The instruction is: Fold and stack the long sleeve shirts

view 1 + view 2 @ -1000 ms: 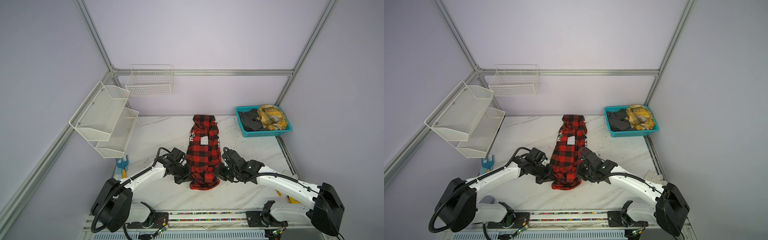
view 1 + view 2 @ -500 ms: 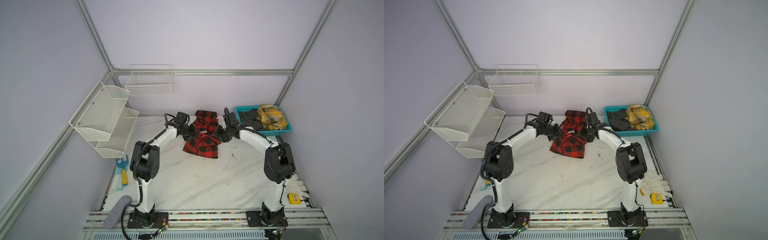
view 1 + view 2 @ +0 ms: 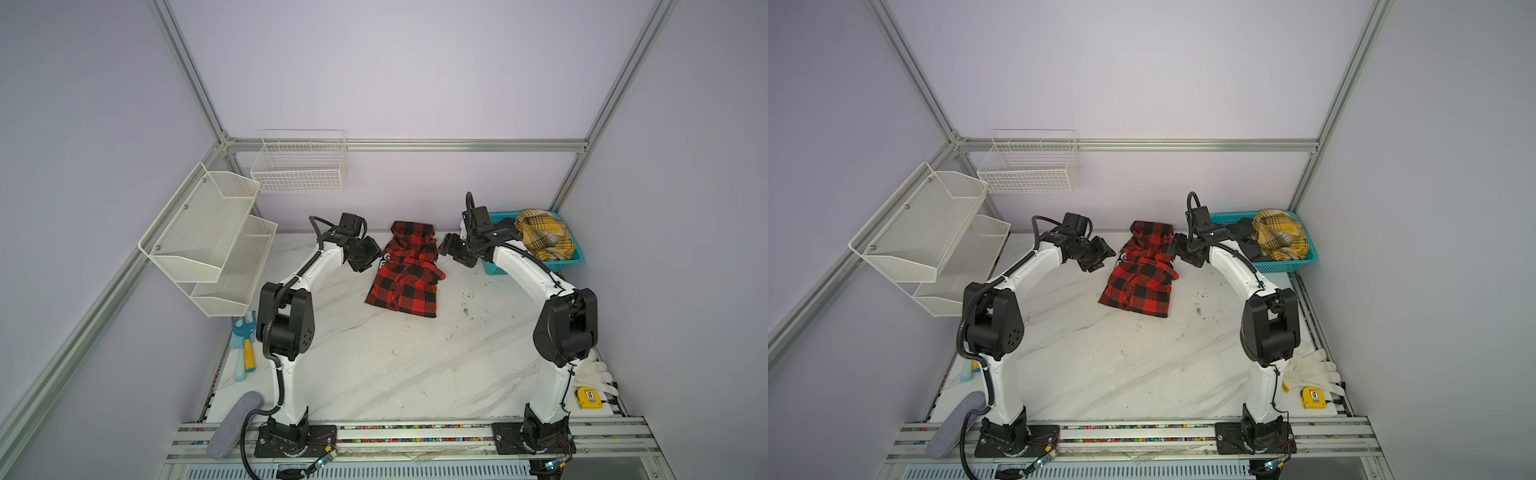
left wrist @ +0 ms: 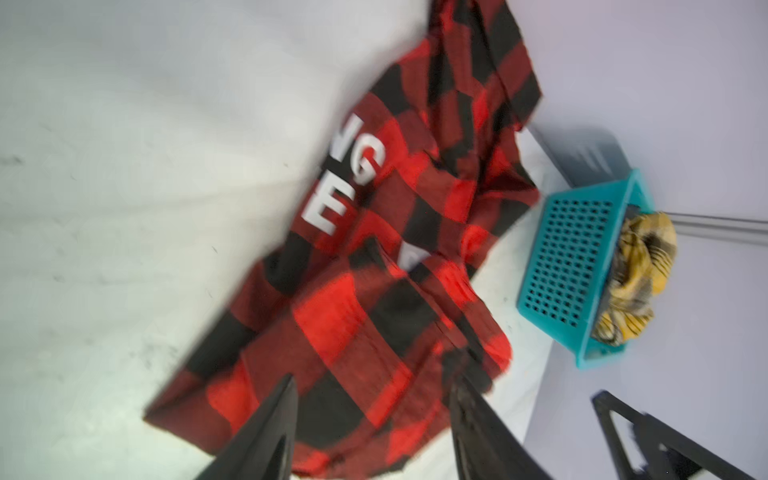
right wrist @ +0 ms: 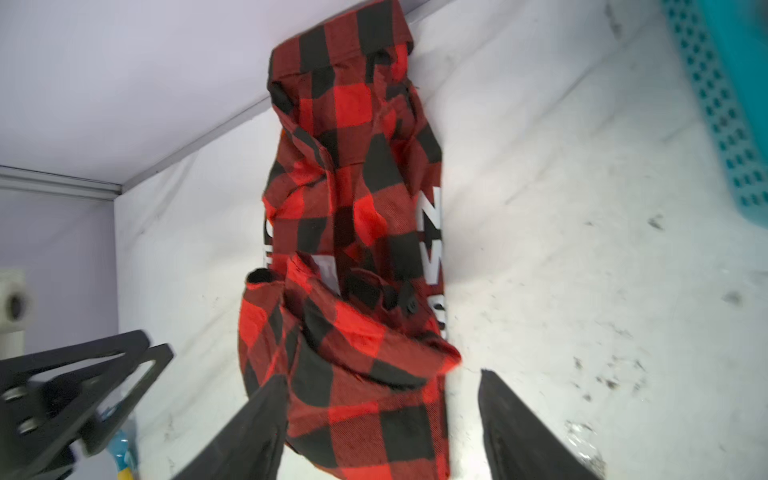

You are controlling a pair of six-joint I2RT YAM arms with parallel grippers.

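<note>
A long grey soft pad (image 3: 235, 419) is lying at the near left edge. A small yellow tape measure (image 3: 588, 397) is sitting at the near right, and a pair of white cloth gloves (image 3: 596, 372) is lying just beyond it. A blue little rake with a yellow handle (image 3: 244, 340) is lying along the left side of the white marble table (image 3: 395, 365).

The red-and-black checked shirt with white block letters (image 3: 405, 286) is lying on the far middle of the table. It is doubled over and looking lumpy in the middle. Its far end is up against the far wall.

The left gripper (image 3: 376, 257) is hanging just beside the shirt's left edge. Its jaws are standing apart and gripping nothing. The right gripper (image 3: 446, 249) is hanging just beside the shirt's right edge, also spread wide and empty.

In the far right corner, a teal plastic basket with holes (image 3: 1289, 265) is holding a mustard-yellow plaid garment (image 3: 544, 235) and a dark grey garment (image 3: 1246, 239). White mesh shelves (image 3: 208, 232) are hanging on the left wall, and a white wire basket (image 3: 299, 166) is hanging on the far wall.
</note>
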